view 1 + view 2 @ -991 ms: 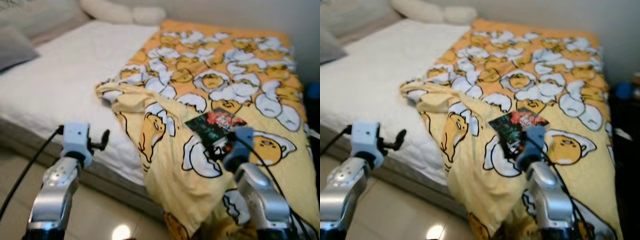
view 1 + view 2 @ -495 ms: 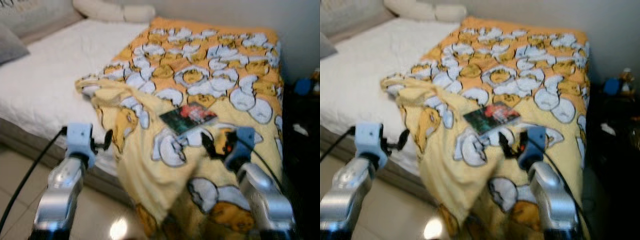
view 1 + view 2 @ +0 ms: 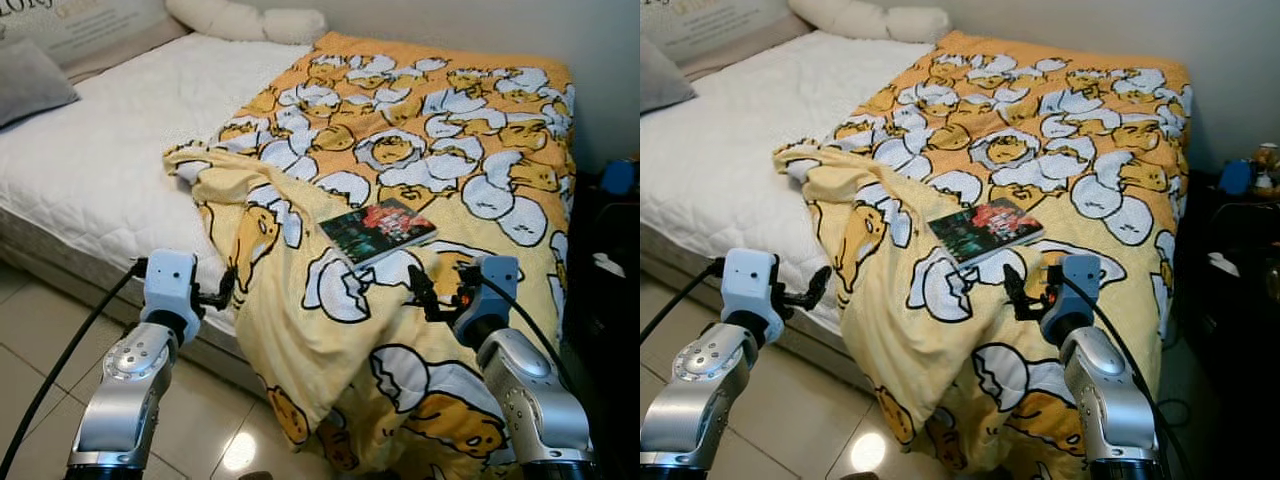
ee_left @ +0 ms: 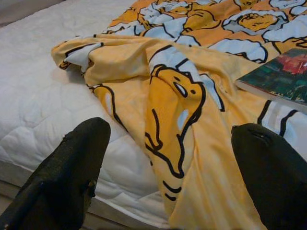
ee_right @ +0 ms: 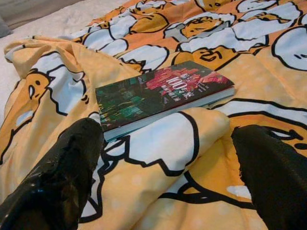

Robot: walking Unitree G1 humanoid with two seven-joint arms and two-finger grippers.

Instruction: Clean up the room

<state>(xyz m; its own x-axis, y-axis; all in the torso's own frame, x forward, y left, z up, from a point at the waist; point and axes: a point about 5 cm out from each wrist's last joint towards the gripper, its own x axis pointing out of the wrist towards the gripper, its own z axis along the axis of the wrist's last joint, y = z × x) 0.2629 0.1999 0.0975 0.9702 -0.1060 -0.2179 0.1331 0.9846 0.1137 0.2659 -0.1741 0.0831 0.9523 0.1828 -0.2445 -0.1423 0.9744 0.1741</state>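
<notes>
A dark paperback book (image 3: 377,229) with a red and green cover lies flat on the yellow egg-print blanket (image 3: 430,150) spread over the bed. My right gripper (image 3: 421,292) hovers open just short of the book's near edge, over a blanket fold; in the right wrist view the book (image 5: 160,93) lies ahead between the fingers (image 5: 57,177). My left gripper (image 3: 222,291) is open at the bed's side, level with the mattress edge. It faces the bunched, hanging part of the blanket (image 4: 172,105).
The white mattress (image 3: 110,150) is bare on the left, with a grey pillow (image 3: 35,80) and white pillows (image 3: 250,20) at the head. Dark furniture (image 3: 610,260) with a blue object (image 3: 618,175) stands at the right. Tiled floor (image 3: 40,330) lies below.
The camera has shifted and the blur has cleared. My right gripper overlapped the book's near corner a second ago and now sits a little short of it. The book lies as before.
</notes>
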